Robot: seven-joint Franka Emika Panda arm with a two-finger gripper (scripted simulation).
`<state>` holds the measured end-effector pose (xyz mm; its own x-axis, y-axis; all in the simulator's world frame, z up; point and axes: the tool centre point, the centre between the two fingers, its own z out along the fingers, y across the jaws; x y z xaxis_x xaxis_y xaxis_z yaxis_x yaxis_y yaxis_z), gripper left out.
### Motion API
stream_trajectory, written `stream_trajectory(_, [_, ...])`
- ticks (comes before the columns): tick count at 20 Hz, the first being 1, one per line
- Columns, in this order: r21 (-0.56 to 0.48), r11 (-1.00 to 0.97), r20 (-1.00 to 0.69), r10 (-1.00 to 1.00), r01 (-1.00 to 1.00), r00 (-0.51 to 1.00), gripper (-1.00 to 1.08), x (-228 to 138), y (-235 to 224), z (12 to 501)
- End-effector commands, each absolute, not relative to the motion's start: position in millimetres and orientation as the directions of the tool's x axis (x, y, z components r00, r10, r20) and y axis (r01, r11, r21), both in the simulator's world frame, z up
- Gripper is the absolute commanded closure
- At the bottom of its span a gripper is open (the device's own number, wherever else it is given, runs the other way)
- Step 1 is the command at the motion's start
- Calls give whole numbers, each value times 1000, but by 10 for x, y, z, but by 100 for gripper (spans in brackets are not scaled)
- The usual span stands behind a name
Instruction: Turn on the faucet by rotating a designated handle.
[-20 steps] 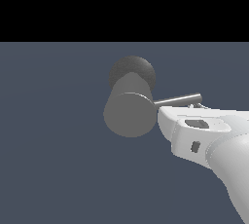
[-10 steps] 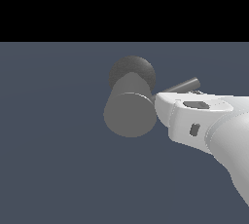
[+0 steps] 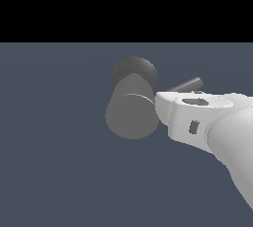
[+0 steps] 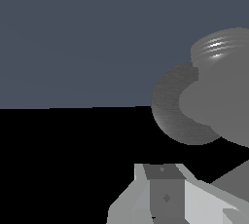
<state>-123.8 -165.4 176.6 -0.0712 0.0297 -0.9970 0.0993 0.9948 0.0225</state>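
The faucet point(image 3: 129, 116) is a thick matte grey cylinder whose flat round end faces the exterior view, backed by a darker rounded base. Its handle point(image 3: 187, 85), a thin grey rod, slants upward toward the exterior view's right.

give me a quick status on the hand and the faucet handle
Hand's fingers hidden behind the wrist, state unclear. Handle tilted up toward the exterior view's right, sticking out of the faucet, arm covering its lower part. Nothing else in the way.
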Motion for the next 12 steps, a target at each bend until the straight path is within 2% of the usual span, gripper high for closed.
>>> stream_trajectory(1, [18,997,-999,21,80,-30,108,-1197,-1500,2027])
stream_trajectory(12, [15,997,-1000,16,73,-7,108,-1171,-1266,2396])
